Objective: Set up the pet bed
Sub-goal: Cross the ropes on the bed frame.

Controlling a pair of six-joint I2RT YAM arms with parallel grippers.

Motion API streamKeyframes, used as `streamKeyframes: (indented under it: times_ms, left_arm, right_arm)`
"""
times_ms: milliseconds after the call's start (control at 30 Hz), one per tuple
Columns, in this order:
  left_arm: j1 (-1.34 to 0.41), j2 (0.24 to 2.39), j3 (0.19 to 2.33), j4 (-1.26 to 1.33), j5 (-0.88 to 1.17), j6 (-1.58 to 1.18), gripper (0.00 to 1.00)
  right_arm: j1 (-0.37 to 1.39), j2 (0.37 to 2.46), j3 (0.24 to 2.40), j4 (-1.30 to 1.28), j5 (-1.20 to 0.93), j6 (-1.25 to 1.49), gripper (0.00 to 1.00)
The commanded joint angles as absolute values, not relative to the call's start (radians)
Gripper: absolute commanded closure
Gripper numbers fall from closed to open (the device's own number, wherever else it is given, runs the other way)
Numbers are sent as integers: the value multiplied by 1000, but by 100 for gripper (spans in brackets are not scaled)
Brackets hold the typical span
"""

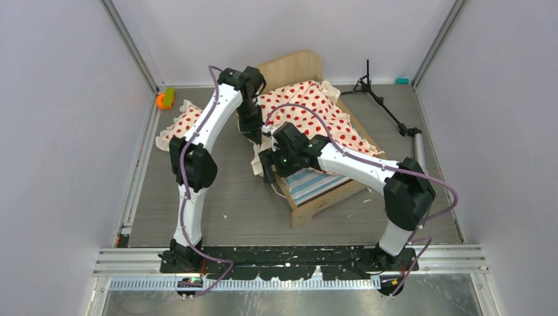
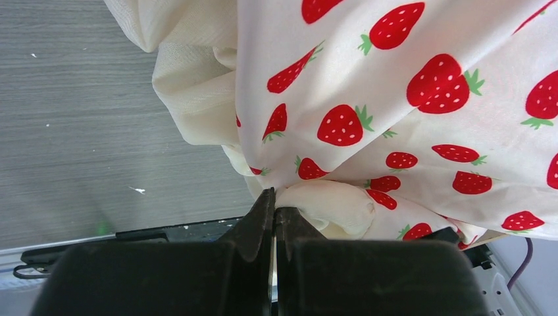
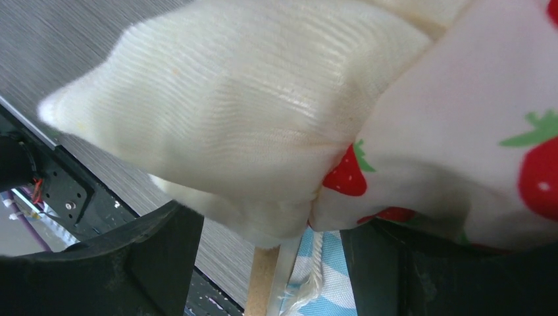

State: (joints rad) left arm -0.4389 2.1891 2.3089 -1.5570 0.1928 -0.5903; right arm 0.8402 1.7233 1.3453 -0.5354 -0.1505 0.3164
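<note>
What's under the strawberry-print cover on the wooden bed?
A blue-white striped mattress shows at the near end; everything farther under the cream strawberry-print cover is hidden.

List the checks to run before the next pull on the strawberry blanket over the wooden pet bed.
1. Left gripper shut on the cream strawberry-print blanket: ok.
2. Right gripper clamped on the blanket's ruffled corner: not ok, jaws open around it.
3. Blue-white striped mattress inside the light-wood bed frame: ok.
4. Mattress foot end covered: not ok.
5. Strawberry-print pillow on the bed: not ok, lies off it, left.
6. Blanket unsnagged beneath arms: cannot tell.
</note>
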Motion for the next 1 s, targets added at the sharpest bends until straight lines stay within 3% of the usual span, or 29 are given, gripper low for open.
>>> streamKeyframes:
  times_ms: [0,367,967]
  left_arm:
    - [-443,2123,2313,-1611,198,-579,100]
    - [-443,2128,2316,-1608,202,-578,100]
    - [-443,2133,2313,-1606,207,-573,100]
  right_arm:
    - [836,1689,1302,-480,-153,330,23]
    - [836,1638,1258,-410,-221,361,32]
    - [837,1661,1255,-374,-337,379,33]
